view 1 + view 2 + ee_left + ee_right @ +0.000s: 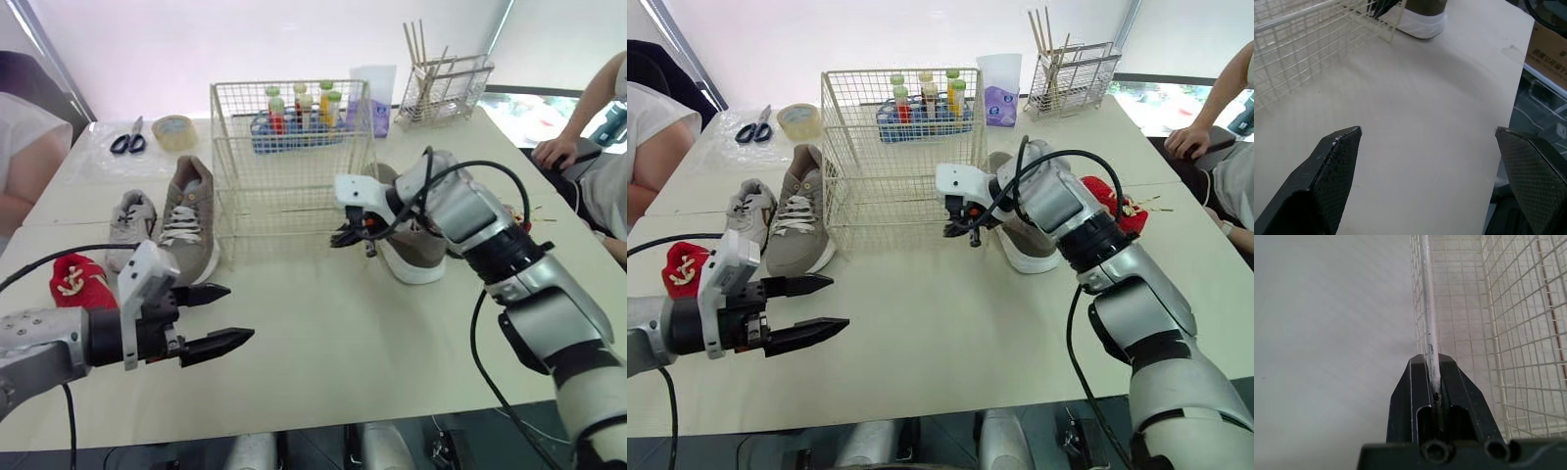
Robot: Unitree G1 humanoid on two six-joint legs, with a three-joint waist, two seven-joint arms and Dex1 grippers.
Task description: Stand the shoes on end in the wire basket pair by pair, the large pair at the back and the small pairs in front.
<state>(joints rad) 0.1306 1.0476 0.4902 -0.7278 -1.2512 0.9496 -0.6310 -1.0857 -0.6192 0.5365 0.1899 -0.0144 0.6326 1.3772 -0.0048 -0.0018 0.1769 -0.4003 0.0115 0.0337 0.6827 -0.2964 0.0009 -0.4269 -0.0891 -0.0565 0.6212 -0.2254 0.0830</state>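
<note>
Five shoes lie on the table and none is in the wire basket (284, 176), which stands empty at the middle of the table, so by my reading the task has barely begun. Left of the basket, one large taupe sneaker (188, 220) lies just beside its wall, with a small grey sneaker (129, 223) on its left and a small red shoe (78, 279) nearer. Right of the basket lies the second large taupe sneaker (416, 250), and a second small red shoe (1114, 204) lies farther right; I cannot see a mate for the grey one.

The right gripper (355, 233) has its fingers pressed together on the level rim wire at the basket's near right corner, probably steadying or shifting it. The left gripper (235, 313) hovers over bare table at the near left, fingers (1337, 161) spread wide and holding nothing. Every pair is left to stand, the large one first at the back.
</note>
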